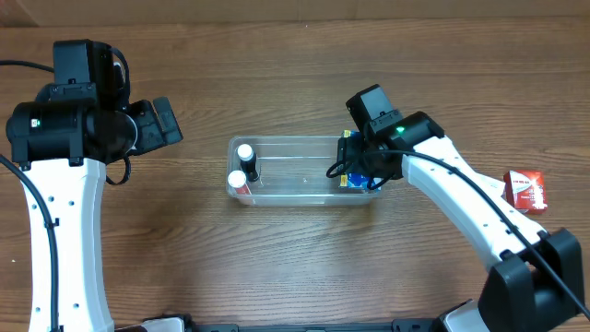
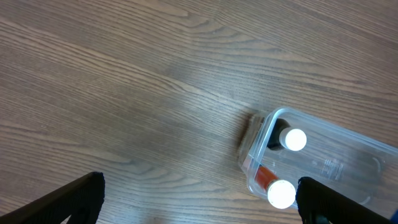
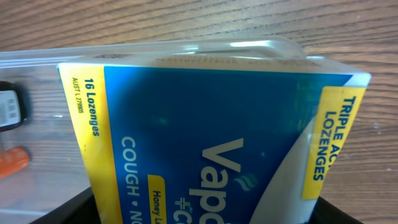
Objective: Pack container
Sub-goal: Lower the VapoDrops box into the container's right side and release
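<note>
The clear container lies at the table's middle. Two white-capped bottles stand at its left end, one black and one red-orange. My right gripper is around a blue and yellow lozenge box at the container's right end. In the right wrist view the box fills the space between the fingers, with the container rim behind it. My left gripper is open and empty, left of the container.
A small red box lies on the wooden table at the far right. The left wrist view shows both bottle caps between bare wood and the right finger.
</note>
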